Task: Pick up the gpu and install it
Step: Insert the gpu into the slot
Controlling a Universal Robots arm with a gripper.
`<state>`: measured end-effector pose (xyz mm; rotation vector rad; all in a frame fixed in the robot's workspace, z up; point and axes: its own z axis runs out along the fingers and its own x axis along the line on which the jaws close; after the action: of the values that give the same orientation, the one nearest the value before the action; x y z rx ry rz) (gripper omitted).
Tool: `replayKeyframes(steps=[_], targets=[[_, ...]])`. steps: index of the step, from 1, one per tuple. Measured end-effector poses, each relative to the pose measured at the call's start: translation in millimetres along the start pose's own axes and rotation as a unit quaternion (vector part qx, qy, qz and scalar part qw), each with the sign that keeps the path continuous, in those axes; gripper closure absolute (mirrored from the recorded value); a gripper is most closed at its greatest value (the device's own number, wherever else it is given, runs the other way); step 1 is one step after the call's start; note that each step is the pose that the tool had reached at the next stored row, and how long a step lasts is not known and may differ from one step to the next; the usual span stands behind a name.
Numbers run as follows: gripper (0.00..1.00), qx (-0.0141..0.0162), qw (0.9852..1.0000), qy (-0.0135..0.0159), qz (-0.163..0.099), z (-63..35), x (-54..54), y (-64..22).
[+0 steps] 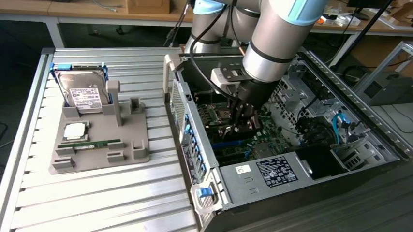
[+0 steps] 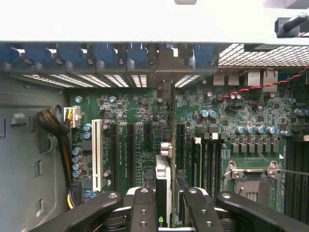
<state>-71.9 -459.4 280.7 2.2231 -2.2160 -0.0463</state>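
Note:
My gripper (image 1: 243, 124) is down inside the open computer case (image 1: 193, 145), over the green motherboard (image 1: 271, 145). In the wrist view the gpu (image 2: 163, 186) shows edge-on as a thin dark card with a silvery metal part, and my gripper (image 2: 166, 212) is shut on it between the black fingers (image 2: 143, 210). The card's thin edge runs toward the rear slot brackets (image 2: 164, 63). It stands upright over the long black expansion slots (image 2: 130, 150) of the motherboard (image 2: 241, 116). Whether the card sits in a slot is hidden by its own edge.
A grey fixture tray (image 1: 96, 159) on the slatted table at the exterior view's left holds a hard drive (image 1: 86, 94), a processor chip (image 1: 75, 129) and a green memory stick (image 1: 90, 144). The power supply (image 1: 274, 171), drive cage and blue cables (image 1: 339, 123) crowd the case.

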Motion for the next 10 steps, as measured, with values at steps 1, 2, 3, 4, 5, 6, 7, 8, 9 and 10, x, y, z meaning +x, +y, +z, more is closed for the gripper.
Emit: replayKeyframes(steps=[1,2,3,4,5,6,7,8,9,10], targets=[[0.73,0.0001,1.0,-0.0001,0.001,0.5,0.0,0.0],[0.73,0.0001,1.0,-0.0001,0.002,1.1,0.0,0.0],[0.73,0.0001,1.0,-0.0001,0.003,1.5,0.0,0.0],[0.73,0.0001,1.0,-0.0001,0.004,1.9,0.1,0.0],[0.73,0.0001,1.0,0.0,0.004,2.2,0.1,0.0],[0.73,0.0001,1.0,-0.0001,0.004,2.5,0.1,0.2],[0.73,0.0001,1.0,-0.0001,0.005,2.9,0.1,0.3],[0.73,0.0001,1.0,-0.0002,0.005,3.4,0.1,0.3],[0.73,0.0002,1.0,-0.0002,0.005,3.8,0.1,0.3],[0.73,0.0001,1.0,-0.0002,0.005,4.3,0.1,0.4]])
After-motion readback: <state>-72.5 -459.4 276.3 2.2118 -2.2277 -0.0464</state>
